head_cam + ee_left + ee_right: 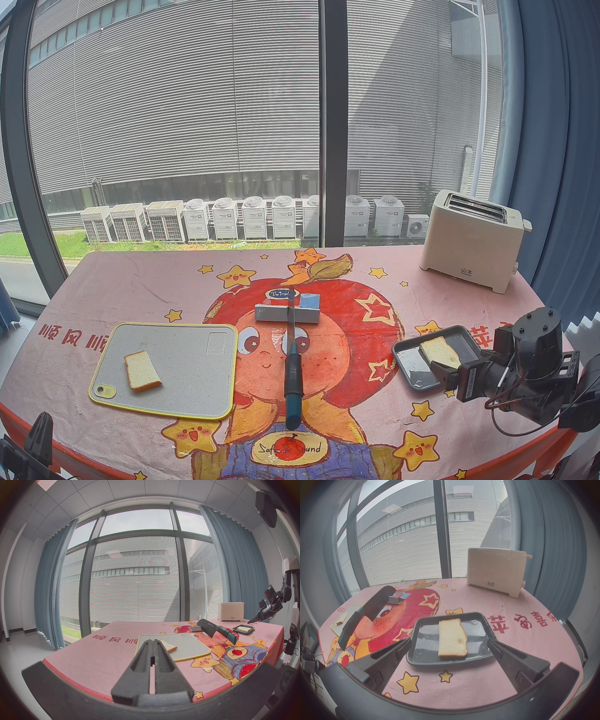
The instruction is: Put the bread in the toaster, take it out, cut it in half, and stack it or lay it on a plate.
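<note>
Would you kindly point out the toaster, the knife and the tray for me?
toaster (473, 240), head view, front wall.
knife (293, 378), head view, handle.
tray (425, 644), right wrist view, bare part of its floor.

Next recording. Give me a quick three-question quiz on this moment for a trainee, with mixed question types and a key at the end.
1. True or false: bread sticks out of the slots of the toaster.
2. Multiple choice: the right gripper is A) shut on a slice, B) open, by the tray that holds a piece of bread, C) raised above the toaster.
3. Short answer: which gripper has its fingers shut together?

Key: 1 false; 2 B; 3 the left gripper.
</note>
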Tool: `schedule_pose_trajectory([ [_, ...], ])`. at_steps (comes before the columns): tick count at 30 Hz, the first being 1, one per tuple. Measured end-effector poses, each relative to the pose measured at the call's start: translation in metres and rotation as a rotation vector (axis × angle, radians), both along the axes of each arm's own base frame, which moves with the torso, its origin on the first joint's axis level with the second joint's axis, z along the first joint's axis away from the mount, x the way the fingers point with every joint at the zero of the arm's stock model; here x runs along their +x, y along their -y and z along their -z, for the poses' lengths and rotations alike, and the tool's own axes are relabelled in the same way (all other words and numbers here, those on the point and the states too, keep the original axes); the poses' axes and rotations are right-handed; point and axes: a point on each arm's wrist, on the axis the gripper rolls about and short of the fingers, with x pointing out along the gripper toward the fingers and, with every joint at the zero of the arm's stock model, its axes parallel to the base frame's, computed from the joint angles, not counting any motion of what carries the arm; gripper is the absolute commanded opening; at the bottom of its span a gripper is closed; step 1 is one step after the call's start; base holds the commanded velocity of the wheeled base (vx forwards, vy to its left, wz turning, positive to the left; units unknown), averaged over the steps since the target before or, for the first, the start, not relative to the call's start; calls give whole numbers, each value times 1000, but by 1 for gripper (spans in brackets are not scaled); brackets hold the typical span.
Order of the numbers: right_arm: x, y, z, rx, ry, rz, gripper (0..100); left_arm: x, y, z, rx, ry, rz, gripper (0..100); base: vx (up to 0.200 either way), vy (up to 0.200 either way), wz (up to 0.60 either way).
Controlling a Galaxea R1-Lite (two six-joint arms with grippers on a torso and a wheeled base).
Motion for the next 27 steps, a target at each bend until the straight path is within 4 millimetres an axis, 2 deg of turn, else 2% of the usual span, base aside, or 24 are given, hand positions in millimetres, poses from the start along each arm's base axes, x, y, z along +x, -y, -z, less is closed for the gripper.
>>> schedule_pose_trajectory([
  [9, 5, 11, -20, 31, 138, 18, 100, 0, 0, 0, 0, 0, 1, 0, 0, 0, 0],
  [27, 27, 53, -32, 45, 266, 145, 100, 0, 0, 0, 0, 0, 1, 0, 0, 0, 0],
])
